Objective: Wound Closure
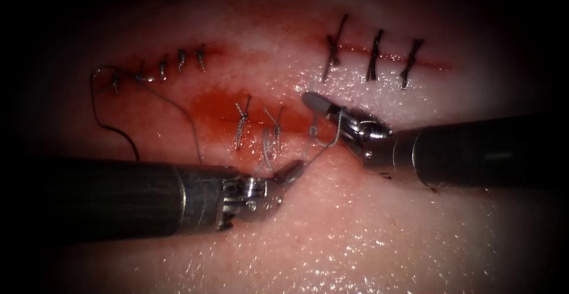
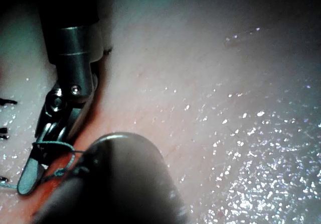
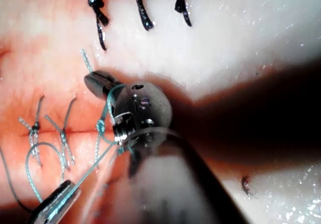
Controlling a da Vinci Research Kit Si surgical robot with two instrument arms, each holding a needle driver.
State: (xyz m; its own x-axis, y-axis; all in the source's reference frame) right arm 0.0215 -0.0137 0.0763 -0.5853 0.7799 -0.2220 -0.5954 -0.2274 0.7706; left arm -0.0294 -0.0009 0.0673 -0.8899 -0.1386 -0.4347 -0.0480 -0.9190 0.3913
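Tissue [image 1: 367,235], left end effector [image 1: 290,171] gripping thread [image 1: 323,143]

Wet, glistening pale pork tissue [image 1: 367,240], polished silver metal needle-driver jaws [image 1: 290,171], matt dark shafts [image 1: 89,202], thin braided grey-green thread [image 3: 65,196]

Endoscope looks down from the front; both close wrist views share the looped thread [image 1: 323,143].

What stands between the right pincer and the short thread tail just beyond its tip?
Nothing visible does. The right pincer, with thread looped around it, points at the tail over bare tissue. The left pincer is shut on the thread.
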